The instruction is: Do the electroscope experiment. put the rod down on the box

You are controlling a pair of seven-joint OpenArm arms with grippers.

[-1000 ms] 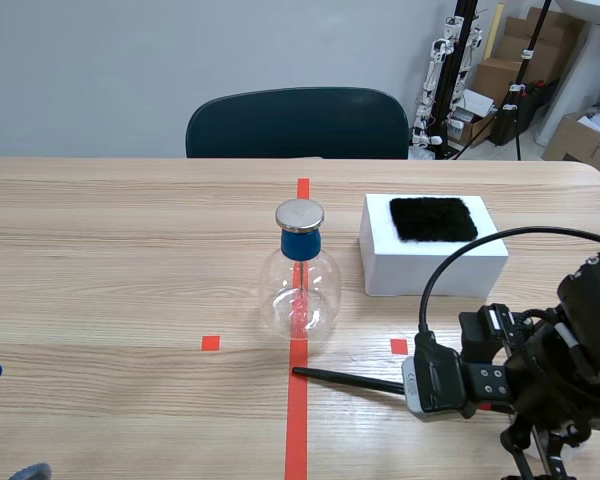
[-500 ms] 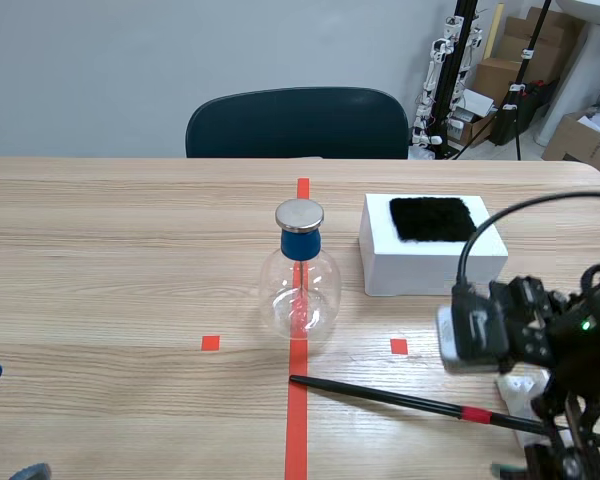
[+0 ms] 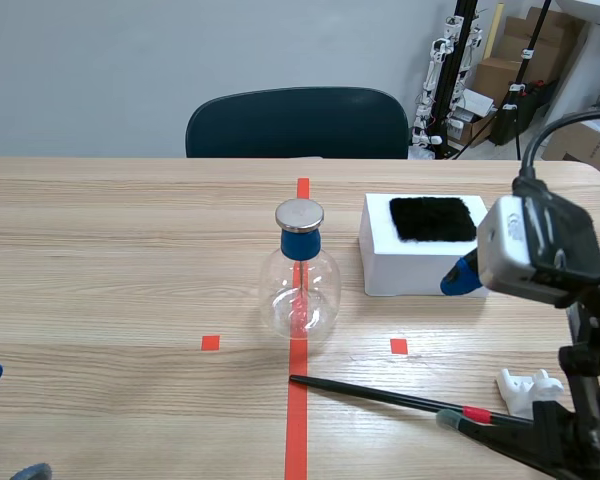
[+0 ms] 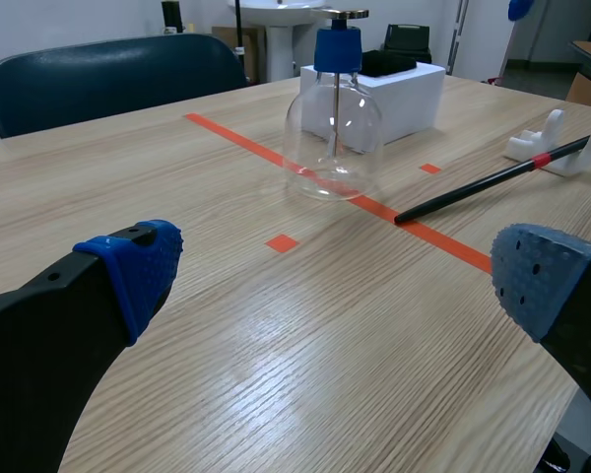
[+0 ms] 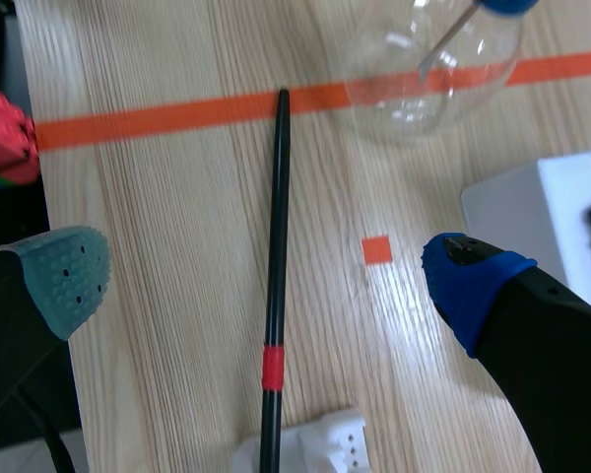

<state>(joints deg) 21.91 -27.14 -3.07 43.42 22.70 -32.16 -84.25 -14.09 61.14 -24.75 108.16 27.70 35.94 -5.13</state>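
Thin black rod with a red band (image 3: 380,394) lies on the wooden bench (image 3: 130,260). Its tip is on the orange tape line and its banded end rests on a small white plastic cradle (image 3: 525,388). It is not on the white box with a black pad (image 3: 430,265). Right tool (image 5: 266,286) hangs above the rod, fingers wide apart, gripping nothing. Left tool (image 4: 340,274) is likewise spread wide and empty, low over the bench.

The black rod (image 3: 380,395) lies on the table (image 3: 110,270) by the flask (image 3: 300,295), right end effector (image 3: 453,349) spread beside it
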